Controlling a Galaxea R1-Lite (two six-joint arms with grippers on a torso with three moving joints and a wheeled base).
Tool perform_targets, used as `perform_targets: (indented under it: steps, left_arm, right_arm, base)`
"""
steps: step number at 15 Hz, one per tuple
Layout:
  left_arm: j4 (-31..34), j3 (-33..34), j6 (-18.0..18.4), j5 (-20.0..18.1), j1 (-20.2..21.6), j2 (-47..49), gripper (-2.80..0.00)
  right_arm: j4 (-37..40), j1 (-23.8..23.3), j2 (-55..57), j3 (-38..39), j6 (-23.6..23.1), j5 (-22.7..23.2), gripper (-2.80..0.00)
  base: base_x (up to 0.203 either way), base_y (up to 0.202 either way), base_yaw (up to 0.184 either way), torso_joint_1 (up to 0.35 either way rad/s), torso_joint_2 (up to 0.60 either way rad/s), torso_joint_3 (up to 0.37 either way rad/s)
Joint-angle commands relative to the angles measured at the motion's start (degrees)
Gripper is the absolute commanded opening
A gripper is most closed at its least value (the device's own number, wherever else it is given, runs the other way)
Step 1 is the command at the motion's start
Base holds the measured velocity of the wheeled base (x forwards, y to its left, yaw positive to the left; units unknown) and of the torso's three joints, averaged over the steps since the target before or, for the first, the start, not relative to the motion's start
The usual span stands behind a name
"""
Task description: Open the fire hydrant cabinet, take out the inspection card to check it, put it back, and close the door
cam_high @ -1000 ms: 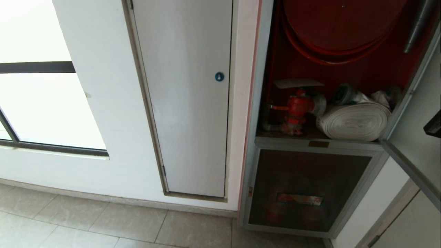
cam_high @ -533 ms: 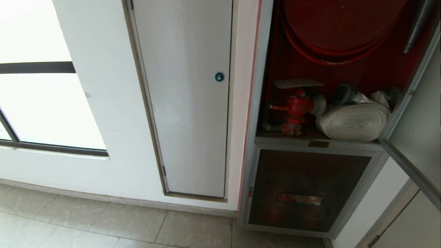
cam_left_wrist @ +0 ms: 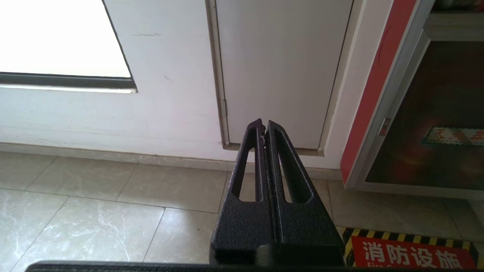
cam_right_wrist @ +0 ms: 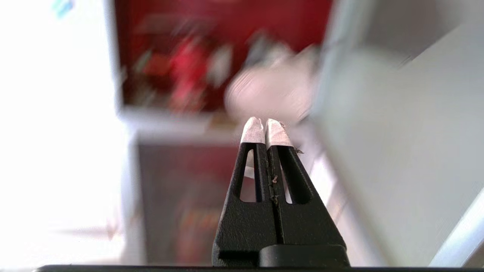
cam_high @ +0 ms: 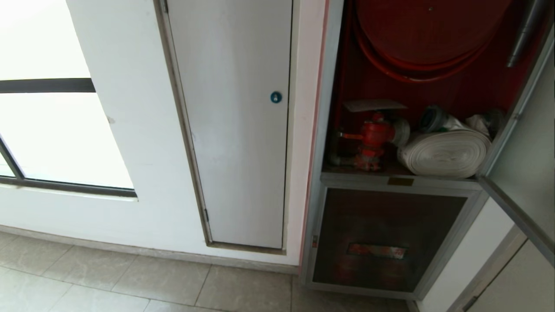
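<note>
With the door swung open at 3 o'clock, the fire hydrant cabinet holds 1 red reel, 1 red valve and 1 white rolled hose. Inspection card lies flat atop the valve, long axis 9-to-3. Left gripper and right gripper: jaws together, empty.

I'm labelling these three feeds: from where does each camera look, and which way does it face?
Head view: high, looking down at the open fire hydrant cabinet, card on the valve; no arm shows.
Left wrist view: low, facing wall and floor; shut left gripper.
Right wrist view: facing the cabinet; shut right gripper.
Shared: the lower panel in all three.
</note>
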Motion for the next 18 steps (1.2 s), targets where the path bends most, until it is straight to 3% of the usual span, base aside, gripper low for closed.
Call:
perform_targets:
  steps: [1,5,18]
  left_arm:
    - [-0.01,0.01,0.00,0.00,0.01,0.07,-2.80]
    - [-0.05,0.01,0.00,0.00,0.01,0.07,-2.80]
    - [-0.05,0.01,0.00,0.00,0.01,0.07,-2.80]
  right_arm:
    - [12.09,0.37,-12.03,2.84,0.58,6.39,-2.80]
    - [11.38,0.48,-12.10,9.59,6.79,12.95,-2.80]
    - [13.49,0.48,-12.10,9.86,8.55,12.25,-2.80]
  base:
    - [0.000,0.000,0.000,0.000,0.00,0.000]
    - [0.000,0.000,0.000,0.000,0.00,0.000]
    - [0.000,0.000,0.000,0.000,0.00,0.000]
